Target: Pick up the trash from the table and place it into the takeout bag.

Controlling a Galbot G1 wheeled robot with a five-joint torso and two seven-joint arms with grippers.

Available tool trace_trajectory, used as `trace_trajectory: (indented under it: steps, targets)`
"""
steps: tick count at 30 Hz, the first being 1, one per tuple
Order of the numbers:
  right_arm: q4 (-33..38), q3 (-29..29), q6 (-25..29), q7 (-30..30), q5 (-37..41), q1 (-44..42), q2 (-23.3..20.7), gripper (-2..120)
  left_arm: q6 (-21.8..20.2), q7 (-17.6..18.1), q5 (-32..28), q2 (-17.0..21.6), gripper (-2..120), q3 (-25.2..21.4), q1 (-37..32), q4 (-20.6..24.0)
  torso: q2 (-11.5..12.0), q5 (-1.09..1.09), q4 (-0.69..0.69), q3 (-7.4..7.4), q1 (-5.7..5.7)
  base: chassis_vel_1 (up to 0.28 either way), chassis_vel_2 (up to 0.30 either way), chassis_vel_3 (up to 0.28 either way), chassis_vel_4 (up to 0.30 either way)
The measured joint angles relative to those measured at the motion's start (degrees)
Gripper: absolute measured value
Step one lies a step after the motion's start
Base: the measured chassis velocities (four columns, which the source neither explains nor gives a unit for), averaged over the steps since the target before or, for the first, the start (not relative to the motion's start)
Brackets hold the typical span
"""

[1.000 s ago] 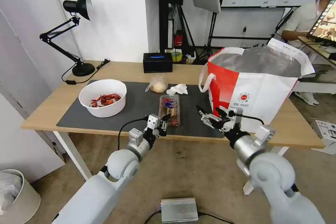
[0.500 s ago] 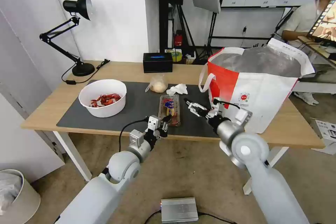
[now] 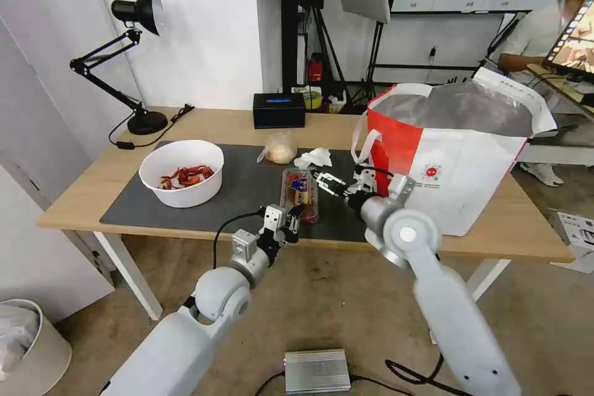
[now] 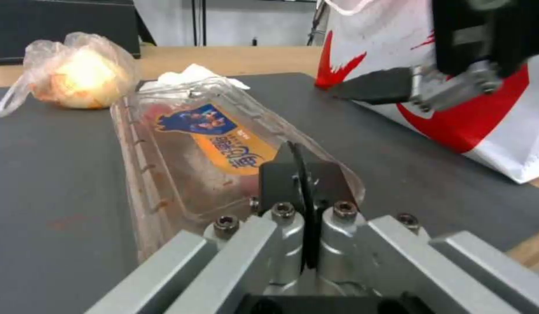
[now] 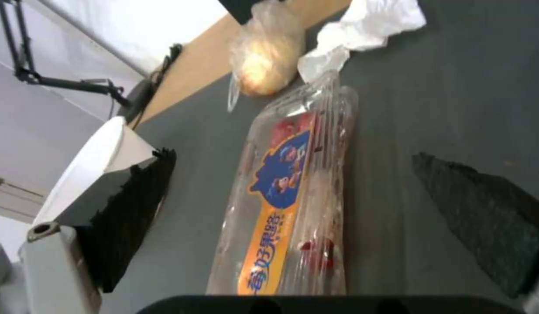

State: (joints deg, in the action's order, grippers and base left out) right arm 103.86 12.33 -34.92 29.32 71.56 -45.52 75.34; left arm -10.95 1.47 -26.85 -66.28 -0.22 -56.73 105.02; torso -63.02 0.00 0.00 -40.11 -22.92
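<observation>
The right gripper [image 3: 326, 180] hangs wide open above the clear tray [image 3: 301, 193], which lies flat on the dark mat [image 3: 241, 189] beside the takeout bag [image 3: 455, 148]. The thin slippery plastic may buckle or slide out when squeezed. The left gripper [image 3: 293, 215], closed and empty, waits at the tray's near end.

The right tool [image 5: 293, 209] hangs with its black fingers [image 5: 129, 213] spread either side of the clear hinged plastic tray [image 5: 293, 196] on the dark grey mat [image 5: 432, 109]. Beyond lie a crumpled white tissue [image 5: 374, 22] and a small clear bag with a beige lump [image 5: 266, 61].
</observation>
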Motion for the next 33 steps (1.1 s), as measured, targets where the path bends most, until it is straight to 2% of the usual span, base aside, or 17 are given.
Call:
trace_trajectory:
  steps: [17,33]
  targets:
    - [-6.10,-0.04,-2.50,1.00,5.91,4.29,2.02,100,0.00,0.07,0.42,-0.26,0,-0.15,-0.68,0.60,0.00,0.00,0.00,0.00,0.00,0.000,0.000,0.000,0.000]
    - [-9.11,-0.11,-3.41,1.06,5.92,5.82,3.81,100,-0.31,-0.15,0.99,-0.16,0,0.03,-0.41,0.09,0.00,0.00,0.00,0.01,0.01,0.000,0.000,0.000,0.000]
